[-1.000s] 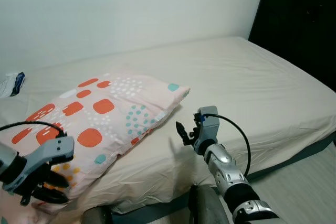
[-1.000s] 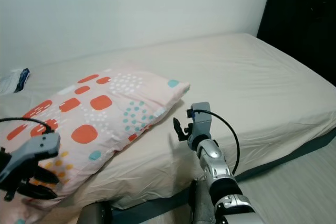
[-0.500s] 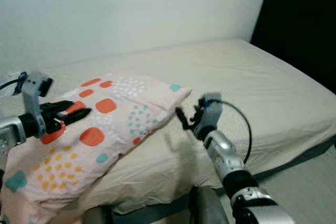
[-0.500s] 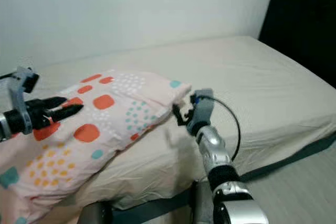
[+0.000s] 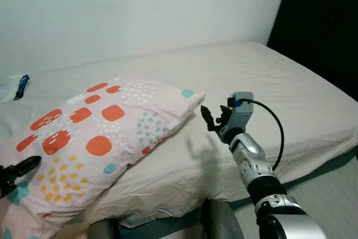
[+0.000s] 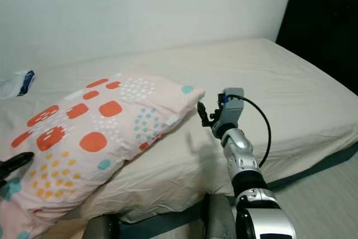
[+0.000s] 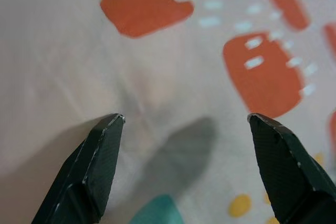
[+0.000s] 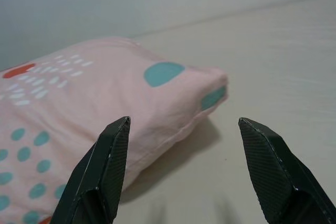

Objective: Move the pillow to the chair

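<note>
A soft pink fabric pillow patterned with orange blocks, teal dots and yellow spots [image 5: 106, 138] lies flat on a wide bed covered in a cream fitted sheet [image 5: 268, 88], its near end reaching the mattress edge at the robot's left and its far corner pointing toward the middle of the bed. The robot's right gripper [image 5: 206, 117], on a silver arm trailing a black cable, hovers just beside that far corner; in the right wrist view its two black fingers [image 8: 100, 177] stand wide apart with the pillow's teal-marked corner framed between them, touching nothing. The left gripper [image 7: 184, 171] hangs over the pillow's near end, its fingers likewise spread wide above the printed fabric and gripping nothing; whether the tips touch the cloth cannot be told. A small white and blue packet [image 5: 12, 88] lies on the sheet by the wall, well apart from the pillow.

By the look of things the task is barely begun: the pillow rests undisturbed on the bed and neither gripper has hold of it. Left to do are closing on both ends, lifting the pillow clear, carrying it across the room and setting it down on the chair.
</note>
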`<state>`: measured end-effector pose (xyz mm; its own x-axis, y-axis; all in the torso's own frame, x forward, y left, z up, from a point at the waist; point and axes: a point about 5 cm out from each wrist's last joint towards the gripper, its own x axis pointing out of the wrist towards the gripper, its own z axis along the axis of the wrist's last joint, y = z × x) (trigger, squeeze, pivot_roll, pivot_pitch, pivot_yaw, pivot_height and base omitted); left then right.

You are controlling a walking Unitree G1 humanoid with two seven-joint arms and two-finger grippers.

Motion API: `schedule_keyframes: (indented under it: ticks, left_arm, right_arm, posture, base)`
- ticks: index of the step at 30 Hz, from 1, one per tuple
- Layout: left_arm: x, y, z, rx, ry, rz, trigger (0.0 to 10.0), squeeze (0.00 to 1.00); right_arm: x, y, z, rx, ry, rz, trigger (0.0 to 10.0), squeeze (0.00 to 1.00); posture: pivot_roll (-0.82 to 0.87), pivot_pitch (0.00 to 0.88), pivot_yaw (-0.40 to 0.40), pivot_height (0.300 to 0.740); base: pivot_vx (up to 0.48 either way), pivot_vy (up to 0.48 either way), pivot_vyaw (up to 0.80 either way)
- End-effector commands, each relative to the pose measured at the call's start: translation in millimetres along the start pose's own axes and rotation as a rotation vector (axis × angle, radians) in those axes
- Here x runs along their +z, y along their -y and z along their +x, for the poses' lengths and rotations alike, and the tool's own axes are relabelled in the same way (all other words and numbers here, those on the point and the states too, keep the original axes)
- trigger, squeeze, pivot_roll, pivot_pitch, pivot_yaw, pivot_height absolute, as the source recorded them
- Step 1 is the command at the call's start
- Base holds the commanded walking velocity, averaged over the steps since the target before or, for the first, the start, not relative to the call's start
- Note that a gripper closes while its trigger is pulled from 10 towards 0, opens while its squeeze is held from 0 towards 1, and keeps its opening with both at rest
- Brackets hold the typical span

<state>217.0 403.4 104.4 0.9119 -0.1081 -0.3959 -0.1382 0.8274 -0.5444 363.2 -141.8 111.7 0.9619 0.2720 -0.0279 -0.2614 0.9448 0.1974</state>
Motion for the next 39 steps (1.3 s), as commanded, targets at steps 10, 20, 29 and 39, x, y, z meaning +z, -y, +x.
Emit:
schedule_keyframes:
  ticks: [10,20,29,39]
  left_arm:
    - [-4.1,-20.2,-28.1,-0.001,-0.017,-0.131,10.0,1.00]
    - [-44.7,-25.7,-14.3,0.045,-0.064,-0.170,10.0,1.00]
    - [-48.5,-35.8,-11.0,0.175,0.037,-0.093,10.0,1.00]
    - [-46.3,-61.0,-37.4,0.423,0.035,-0.011,10.0,1.00]
  right_arm:
    - [-10.5,-3.3,-2.7,0.011,-0.034,0.021,10.0,0.00]
    - [-14.6,-7.5,-3.6,0.025,-0.046,0.022,10.0,0.00]
    - [-15.9,-6.1,-5.7,0.025,-0.046,0.018,10.0,0.00]
    - [-18.2,-7.2,-5.9,0.025,-0.055,0.019,10.0,0.00]
  posture:
    - [0.06,0.000,-0.058,0.535]
    - [0.04,0.000,-0.062,0.535]
    - [0.04,0.000,-0.059,0.535]
    - [0.04,0.000,-0.060,0.535]
  base:
    - [0.000,0.000,0.00]
    - [0.000,0.000,0.00]
    - [0.000,0.000,0.00]
    - [0.000,0.000,0.00]
